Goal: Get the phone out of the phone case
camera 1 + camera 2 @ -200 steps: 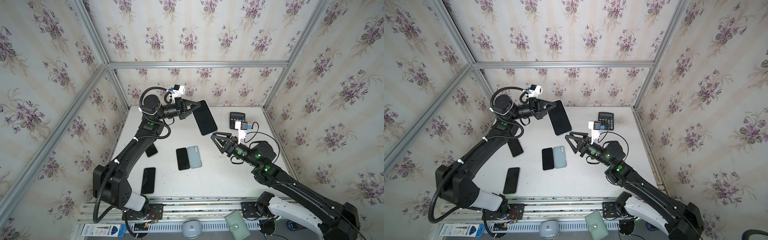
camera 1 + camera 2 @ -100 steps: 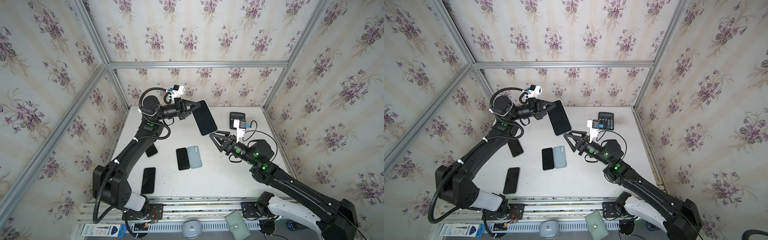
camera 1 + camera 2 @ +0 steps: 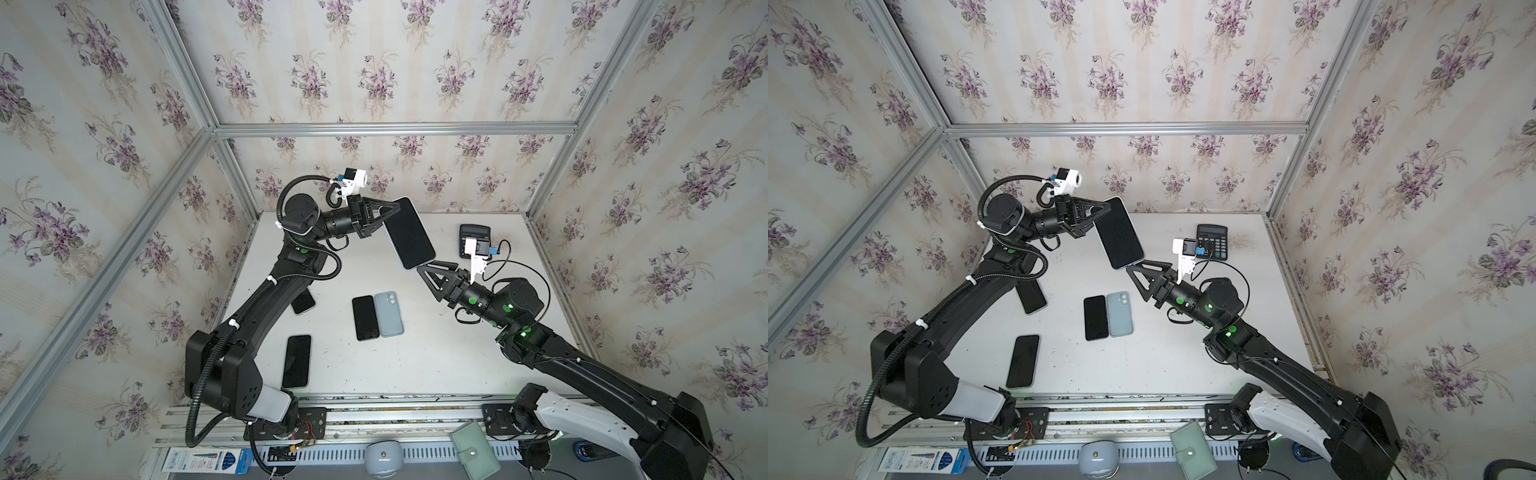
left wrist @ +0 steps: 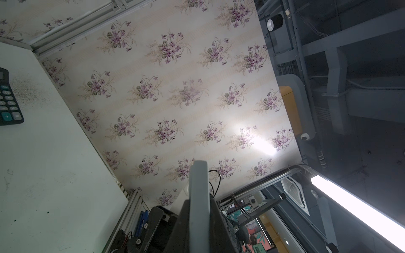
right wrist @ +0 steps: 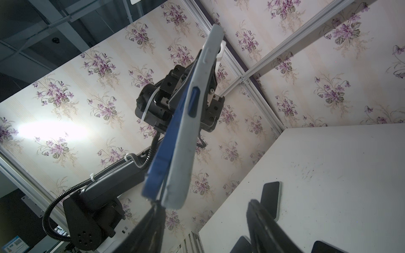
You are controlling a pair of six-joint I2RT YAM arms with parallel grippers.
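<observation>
The phone (image 3: 409, 232) (image 3: 1120, 232), screen dark, hangs tilted above the table in its pale grey phone case (image 5: 186, 142). My left gripper (image 3: 392, 210) (image 3: 1102, 210) (image 4: 198, 208) is shut on its upper end, and the case edge (image 4: 198, 186) runs between the fingers. In the right wrist view the blue phone edge (image 5: 166, 153) stands a little apart from the case at the lower end. My right gripper (image 3: 426, 267) (image 3: 1136, 266) (image 5: 203, 206) is open just below that end. One finger (image 5: 153, 219) touches the gap between phone and case.
A calculator (image 3: 475, 237) (image 3: 1212, 241) lies at the back right. On the white table (image 3: 436, 353) lie a black phone (image 3: 365, 318) beside a pale blue one (image 3: 388, 313), another (image 3: 297, 360) near the front left, and one (image 3: 303, 301) under the left arm. A green wallet (image 3: 473, 455) rests on the front rail.
My right gripper has moved slightly toward the back, reaching the lower end of the phone. The left arm and the phone have stayed in place.
</observation>
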